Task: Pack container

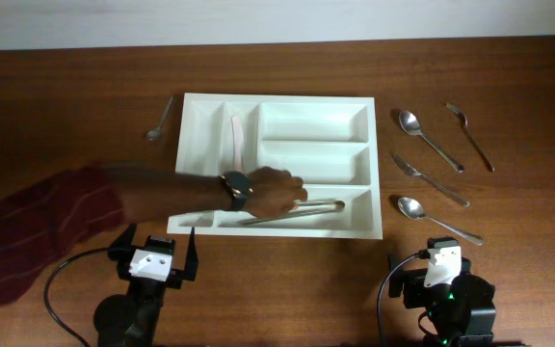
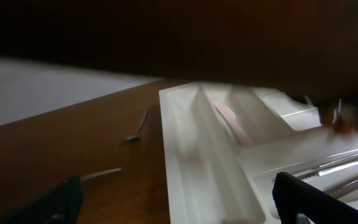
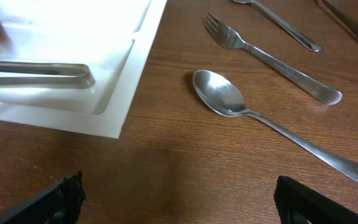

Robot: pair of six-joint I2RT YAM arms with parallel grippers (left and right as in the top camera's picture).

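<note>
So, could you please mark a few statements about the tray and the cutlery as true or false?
1. The white plastic cutlery tray is empty: false; a pink utensil and metal utensils are in it.
2. A shiny metal spoon lies outside the tray, to its right: true.
3. The left gripper holds a spoon: false; it is open and empty.
4. A person's hand reaches into the tray: true.
</note>
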